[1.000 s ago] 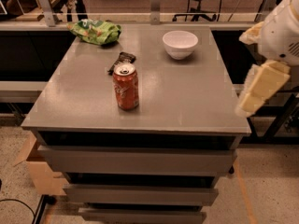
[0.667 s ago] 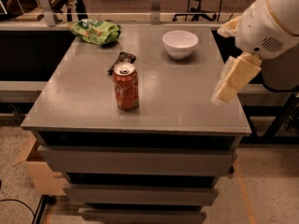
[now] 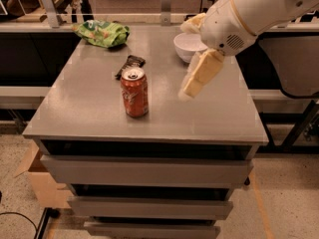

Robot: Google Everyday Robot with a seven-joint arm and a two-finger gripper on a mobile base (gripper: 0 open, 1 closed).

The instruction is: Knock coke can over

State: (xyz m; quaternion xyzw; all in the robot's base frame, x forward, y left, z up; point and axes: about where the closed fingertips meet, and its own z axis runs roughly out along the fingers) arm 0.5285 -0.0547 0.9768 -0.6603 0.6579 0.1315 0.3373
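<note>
Counter: a grey flat-topped unit filled the middle of the camera view and carried all the small things.

Drawers: grey fronts were stacked beneath the counter top, each set a little further back than the one above.

Arm: a white, rounded arm reached in from the upper right, above the right half of the counter, and covered part of the bowl.

Cardboard box: it sat on the speckled floor at the lower left, beside the base of the counter, and was only partly in view.

Chip bag: green and crinkly, it lay at the far left corner of the counter.

End effector: cream-coloured, it hung from the arm and pointed down and to the left, over the counter in front of the bowl. It was to the right of the coke can and clearly apart from it. It gripped nothing that could be seen. It was spread wide open.

Bowl: white, it stood at the far right of the counter, just behind the end effector.

Coke can: orange-red with a silver top, it stood upright near the middle of the counter, left of centre, touched by nothing.

Snack wrapper: dark and flat, it lay just behind the coke can.
</note>
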